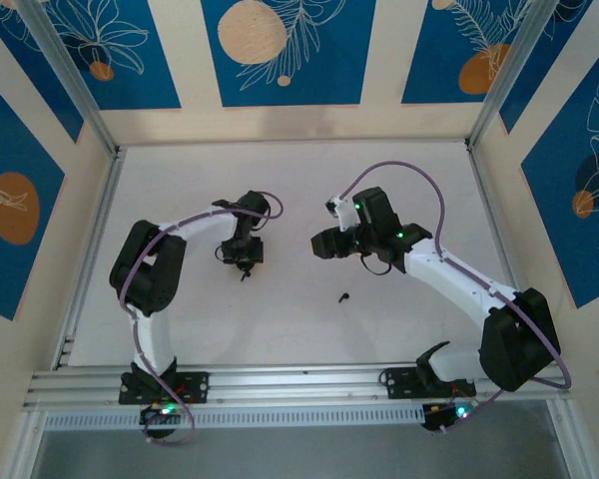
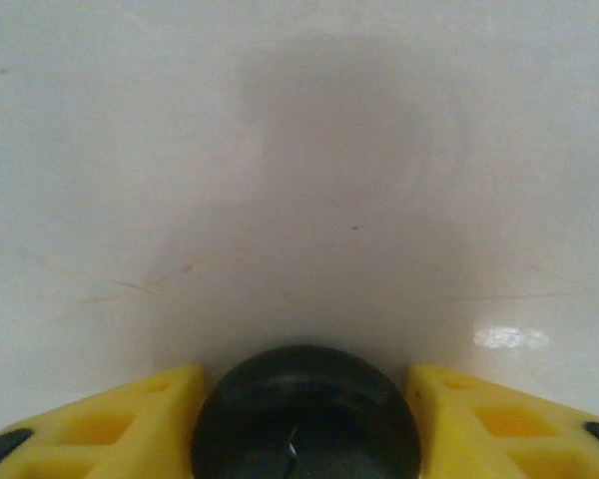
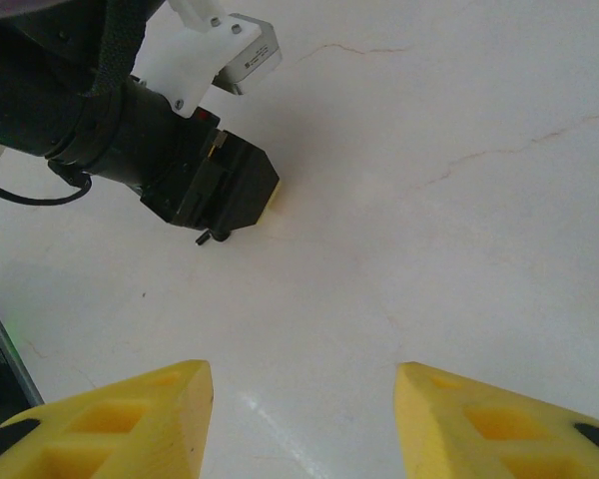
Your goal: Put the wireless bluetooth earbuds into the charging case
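a round, glossy black piece sits at the bottom middle of the left wrist view. its smooth domed outside shows, with one faint light mark low on it. nothing of its inside can be seen, so i cannot tell what it holds, nor whether it is the charging case.

the left gripper is left of centre in the top view, pointing down at the white table. its yellow fingers stand at both sides of the round black piece, closing on it. in the right wrist view the same gripper appears at upper left, its tip low over the table.

the right gripper is just right of centre in the top view, facing the left one and well apart from it. its yellow fingers are spread apart at the bottom of its own view. bare table lies between them, and they hold and touch nothing.

one black earbud, tiny and stemmed, lies on the table below and a little right of the right gripper, clear of both grippers.
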Motion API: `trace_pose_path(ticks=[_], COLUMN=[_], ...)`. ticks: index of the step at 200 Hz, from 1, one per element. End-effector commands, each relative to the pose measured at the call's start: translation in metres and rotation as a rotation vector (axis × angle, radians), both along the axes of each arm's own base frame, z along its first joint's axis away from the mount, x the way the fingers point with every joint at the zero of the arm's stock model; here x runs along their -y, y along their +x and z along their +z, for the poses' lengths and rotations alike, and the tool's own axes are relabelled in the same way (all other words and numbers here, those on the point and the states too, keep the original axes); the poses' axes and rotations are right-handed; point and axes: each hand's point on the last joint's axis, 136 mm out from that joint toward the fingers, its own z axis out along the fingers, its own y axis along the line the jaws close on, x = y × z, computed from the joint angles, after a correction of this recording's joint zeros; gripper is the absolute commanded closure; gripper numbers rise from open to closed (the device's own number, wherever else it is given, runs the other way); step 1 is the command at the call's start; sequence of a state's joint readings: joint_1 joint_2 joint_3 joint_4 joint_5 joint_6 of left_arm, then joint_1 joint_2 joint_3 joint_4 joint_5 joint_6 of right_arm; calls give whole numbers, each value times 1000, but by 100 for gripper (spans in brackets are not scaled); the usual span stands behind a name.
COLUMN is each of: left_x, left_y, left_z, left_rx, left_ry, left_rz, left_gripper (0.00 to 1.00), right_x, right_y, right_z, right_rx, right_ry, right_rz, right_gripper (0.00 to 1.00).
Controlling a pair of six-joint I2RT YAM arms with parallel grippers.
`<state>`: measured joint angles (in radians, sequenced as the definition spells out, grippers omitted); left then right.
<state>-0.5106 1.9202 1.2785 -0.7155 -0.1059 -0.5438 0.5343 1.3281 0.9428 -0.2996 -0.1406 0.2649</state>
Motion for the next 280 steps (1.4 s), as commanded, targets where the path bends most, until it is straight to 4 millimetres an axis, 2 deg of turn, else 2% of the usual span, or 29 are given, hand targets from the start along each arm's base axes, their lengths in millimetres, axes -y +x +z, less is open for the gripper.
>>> trace_pose_path(ticks=[1, 43, 82, 116, 153, 201, 236, 280], left_x=[-3, -4, 7, 43, 79, 97, 98, 95], left_y=[-1, -4, -3, -14, -49, -88, -100, -108], left_z=[-7, 10, 49, 96, 131, 146, 157, 156], left_rx=[-35, 0, 138, 348, 495, 624, 765, 813], left_ry=[2, -10, -78, -211, -331, -412, -378, -305], left_rz=[0, -30, -190, -562, -955, -1263, -1386, -1478], left_gripper=[56, 58, 60, 61, 61, 63, 64, 65], right_x=[-2, 1, 6, 16, 23, 4, -13, -42], right_y=[0, -2, -5, -10, -21, -41, -54, -71], right_z=[12, 20, 27, 37, 41, 44, 36, 32], right_rx=[37, 57, 19, -65, -169, -300, -436, -514], right_ry=[3, 36, 118, 206, 254, 316, 341, 334], right_rz=[15, 0, 3, 24, 91, 207, 267, 360], right_gripper=[49, 49, 50, 50, 49, 50, 51, 52])
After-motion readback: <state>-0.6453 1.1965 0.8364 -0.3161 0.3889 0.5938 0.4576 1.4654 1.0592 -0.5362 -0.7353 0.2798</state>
